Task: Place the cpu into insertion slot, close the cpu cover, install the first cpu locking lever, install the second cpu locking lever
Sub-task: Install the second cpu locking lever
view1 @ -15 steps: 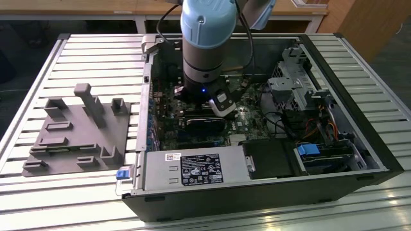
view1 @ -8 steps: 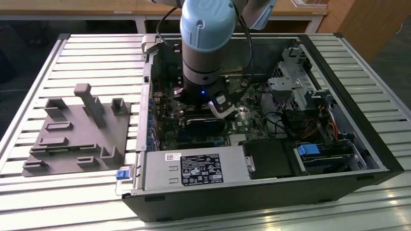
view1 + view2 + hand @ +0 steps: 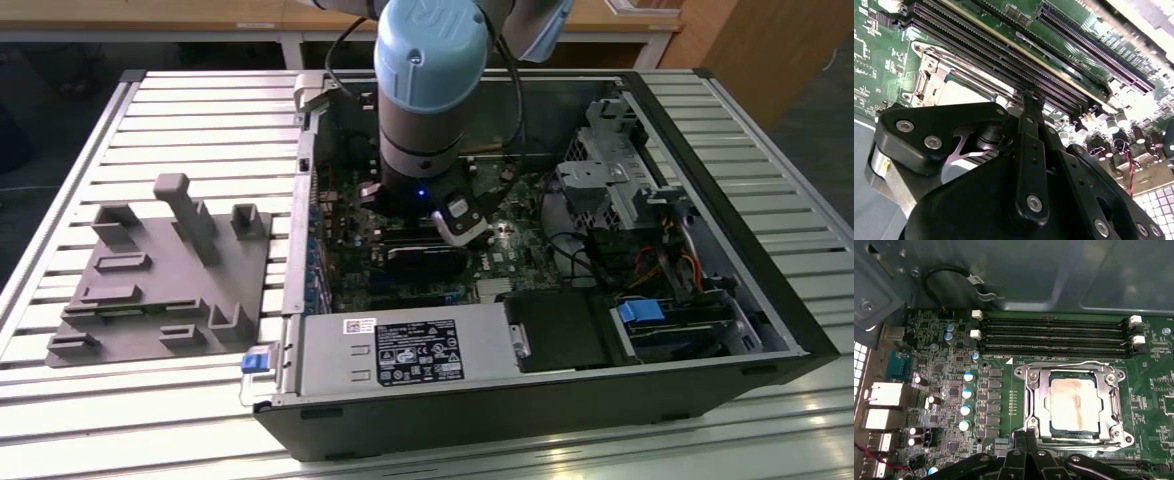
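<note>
While the arm (image 3: 424, 100) hangs upright, jaws seemingly shut, empty, beside the cpu cover (image 3: 1074, 405).

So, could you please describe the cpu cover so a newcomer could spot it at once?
Find the green motherboard inside the open case, then the row of long black memory slots. Just beside them sits the cpu cover, a shiny silver square frame closed around the shiny pale cpu, which shows through its window; nothing else nearby is bright metal.
</note>
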Tool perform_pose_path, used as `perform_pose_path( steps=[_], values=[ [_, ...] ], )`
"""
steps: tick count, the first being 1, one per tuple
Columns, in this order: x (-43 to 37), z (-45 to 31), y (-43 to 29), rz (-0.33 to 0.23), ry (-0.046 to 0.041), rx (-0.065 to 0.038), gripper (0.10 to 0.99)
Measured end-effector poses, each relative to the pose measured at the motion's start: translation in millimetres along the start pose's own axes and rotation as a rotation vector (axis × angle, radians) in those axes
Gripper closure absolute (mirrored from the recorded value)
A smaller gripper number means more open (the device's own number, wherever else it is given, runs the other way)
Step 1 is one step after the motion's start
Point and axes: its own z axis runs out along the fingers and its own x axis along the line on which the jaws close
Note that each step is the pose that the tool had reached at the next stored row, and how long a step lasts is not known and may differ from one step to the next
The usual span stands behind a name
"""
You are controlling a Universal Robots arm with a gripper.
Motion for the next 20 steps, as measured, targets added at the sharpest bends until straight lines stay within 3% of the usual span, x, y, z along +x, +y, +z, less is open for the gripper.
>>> perform_pose_path(
  steps=[9,20],
  values=[
    [5.2,2.9,0.9,0.0,-0.0002,-0.012,0.98],
    [6.1,-11.3,5.3,0.0,-0.0003,-0.017,0.98]
  ],
)
